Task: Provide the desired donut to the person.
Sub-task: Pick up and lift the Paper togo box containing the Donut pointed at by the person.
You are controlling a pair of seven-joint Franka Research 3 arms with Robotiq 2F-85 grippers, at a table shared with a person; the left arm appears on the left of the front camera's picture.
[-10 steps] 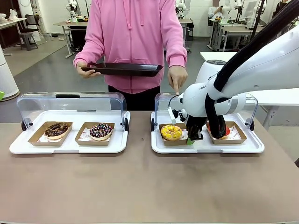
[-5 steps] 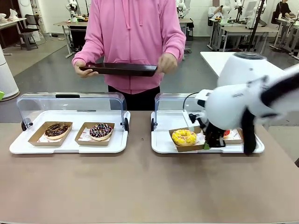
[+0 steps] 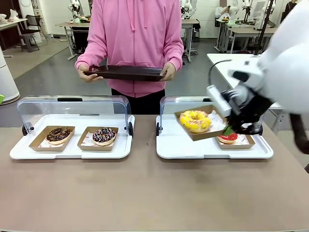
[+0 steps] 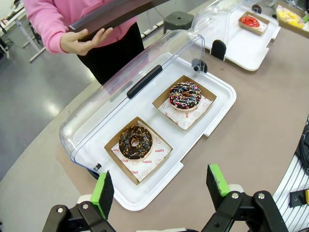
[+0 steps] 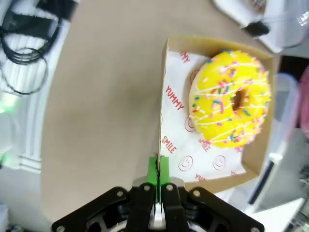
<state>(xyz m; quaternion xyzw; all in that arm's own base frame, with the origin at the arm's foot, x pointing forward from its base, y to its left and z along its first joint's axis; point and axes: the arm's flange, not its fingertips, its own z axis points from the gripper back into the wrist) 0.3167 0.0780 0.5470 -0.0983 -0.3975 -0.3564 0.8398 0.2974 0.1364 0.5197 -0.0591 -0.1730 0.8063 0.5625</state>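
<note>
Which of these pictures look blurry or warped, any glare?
Front view: the right arm is smeared by motion, the yellow donut fairly sharp. Right wrist view: donut and box crisp, surroundings soft. Left wrist view: wide-angle bending of the table edge, faint glare on the clear lid.

A smooth grey floor (image 3: 46, 72) runs back through a bright, evenly lit workshop. Behind the brown surface (image 3: 145, 193), a white-topped table (image 3: 218, 58) stands to the right, with more work tables (image 3: 239, 30) farther back. At far left a dark chair (image 3: 31, 23) sits beside another table (image 3: 72, 24). The left wrist view catches a dark grey stool (image 4: 177, 19) on the floor.
</note>
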